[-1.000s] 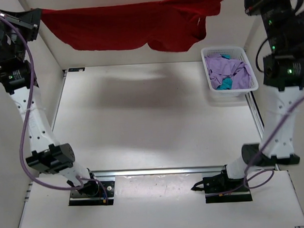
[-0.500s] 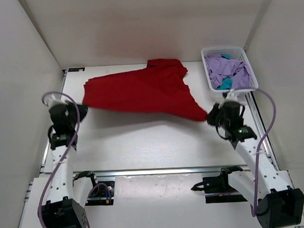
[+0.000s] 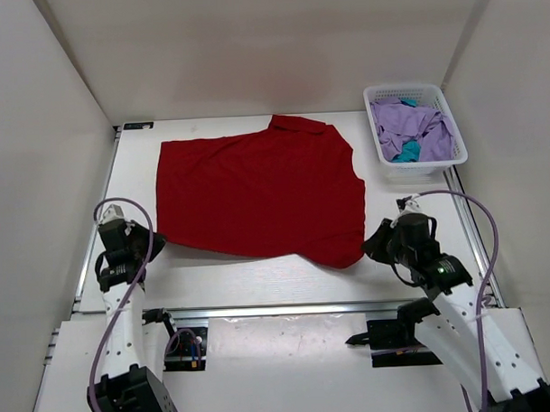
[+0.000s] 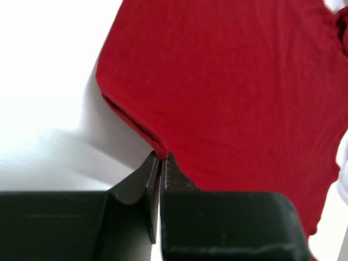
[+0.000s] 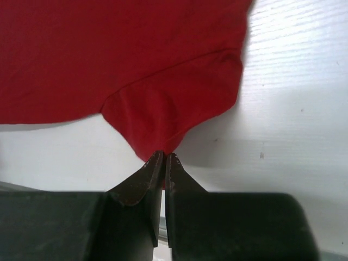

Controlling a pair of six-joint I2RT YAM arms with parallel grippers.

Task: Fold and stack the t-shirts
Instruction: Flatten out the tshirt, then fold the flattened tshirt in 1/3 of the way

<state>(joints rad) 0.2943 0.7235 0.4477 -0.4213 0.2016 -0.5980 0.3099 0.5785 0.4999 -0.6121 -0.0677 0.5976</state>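
Two red t-shirt (image 3: 261, 193) corners sit pinched in left hand (image 4: 161, 158), right hand (image 5: 164, 155).

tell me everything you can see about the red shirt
The red shirt is plain, soft-looking fabric with what looks like a sleeve at its far edge. It lies spread almost flat on the white table, with only mild wrinkles. The left gripper is shut on its near left corner, and the right gripper is shut on its near right corner, a seamed, sleeve-like flap. Nothing else touches it.
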